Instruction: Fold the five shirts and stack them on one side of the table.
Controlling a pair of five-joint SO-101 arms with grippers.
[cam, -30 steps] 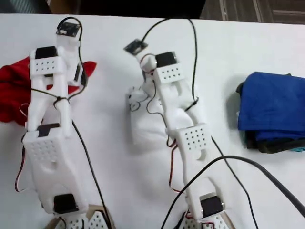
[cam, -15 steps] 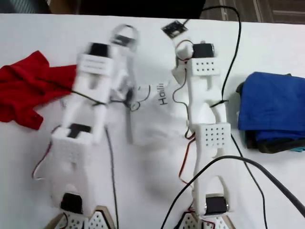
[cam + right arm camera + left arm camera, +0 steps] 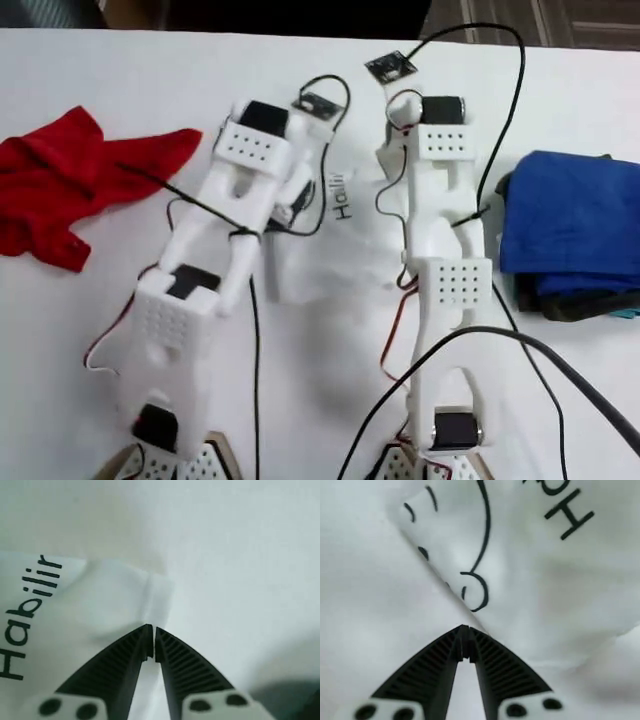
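A stack (image 3: 575, 225) of seemingly three folded shirts is done; left of the stack the white shirt (image 3: 335, 255) looks mid-fold, with the left end effector (image 3: 464, 632) and right end effector (image 3: 151, 632) both pinched shut on its edges, and farther left the red shirt (image 3: 70, 185) lies crumpled, unfolded.

We look down on the table (image 3: 60, 350) from a fixed spot above the arm bases, so both arms stretch away from us. Each wrist camera sits just behind its own tips, the left gripper (image 3: 465, 642) and the right gripper (image 3: 152, 642), and looks along them from very near the cloth. All three views share the white shirt (image 3: 335, 255) with black lettering.
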